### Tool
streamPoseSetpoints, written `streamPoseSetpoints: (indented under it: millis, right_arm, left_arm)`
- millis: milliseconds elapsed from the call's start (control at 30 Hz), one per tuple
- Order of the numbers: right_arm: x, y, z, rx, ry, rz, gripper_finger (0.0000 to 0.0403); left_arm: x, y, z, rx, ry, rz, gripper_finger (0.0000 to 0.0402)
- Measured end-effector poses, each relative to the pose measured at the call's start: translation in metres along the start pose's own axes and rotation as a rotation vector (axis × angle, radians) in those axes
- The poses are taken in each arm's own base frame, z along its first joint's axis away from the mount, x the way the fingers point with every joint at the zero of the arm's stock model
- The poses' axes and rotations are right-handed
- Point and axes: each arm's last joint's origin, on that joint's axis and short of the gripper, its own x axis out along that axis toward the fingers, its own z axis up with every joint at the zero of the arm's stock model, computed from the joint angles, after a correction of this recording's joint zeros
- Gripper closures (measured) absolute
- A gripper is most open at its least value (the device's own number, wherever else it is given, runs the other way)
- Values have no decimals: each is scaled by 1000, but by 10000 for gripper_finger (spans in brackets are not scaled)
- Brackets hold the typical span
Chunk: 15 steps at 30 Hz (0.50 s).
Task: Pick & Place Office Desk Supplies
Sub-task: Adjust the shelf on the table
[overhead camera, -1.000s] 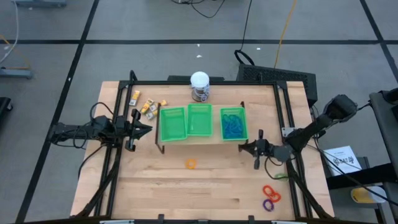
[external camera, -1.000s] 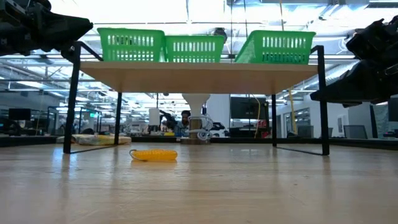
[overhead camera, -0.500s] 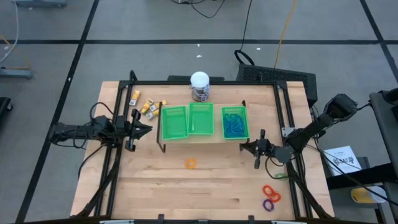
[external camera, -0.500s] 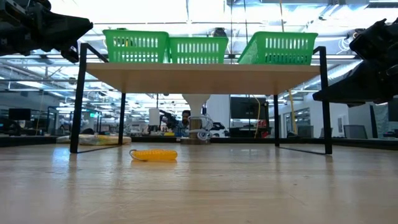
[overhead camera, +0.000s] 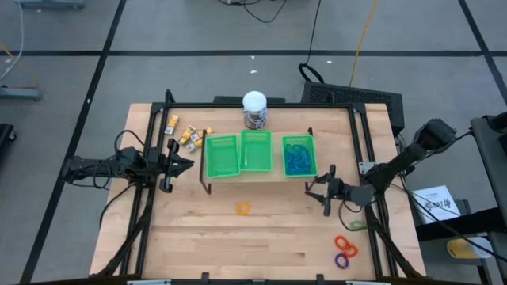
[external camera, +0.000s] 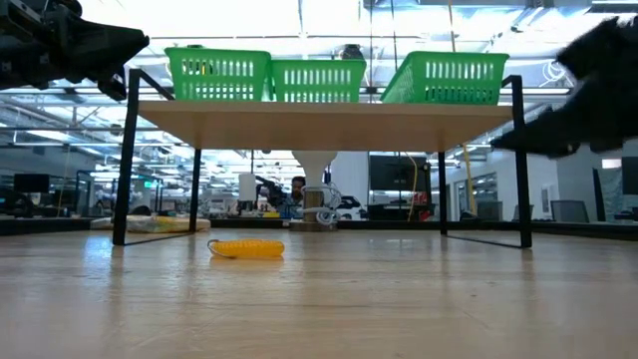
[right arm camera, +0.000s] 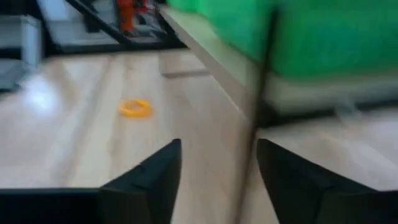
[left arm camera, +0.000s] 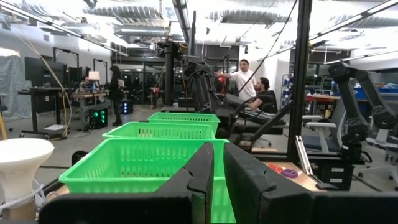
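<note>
Beside the baskets (overhead camera: 299, 170), right hand (overhead camera: 320, 191) spread, apparently empty.

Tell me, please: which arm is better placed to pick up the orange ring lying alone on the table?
Probably the right. Its gripper is open, faces the orange ring, and is nearer. The left gripper is shut beside the green baskets.

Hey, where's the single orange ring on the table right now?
In the high view the small orange ring lies alone on the bare wooden table, in front of the three green baskets on their raised shelf, left of the right pincer.
</note>
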Motion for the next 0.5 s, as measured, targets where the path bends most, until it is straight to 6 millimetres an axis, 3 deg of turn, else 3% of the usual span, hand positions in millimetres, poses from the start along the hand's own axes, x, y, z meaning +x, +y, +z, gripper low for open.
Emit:
streamPoseSetpoints:
  millis: [200, 500]
  right_arm:
    - [2, 8, 17, -42, 20, 35, 161]
    - [-6, 1, 20, -3, 264, -21, 180]
  left_arm:
    - [0, 0, 0, 0, 0, 0, 357]
    - [0, 0, 0, 0, 1, 0, 357]
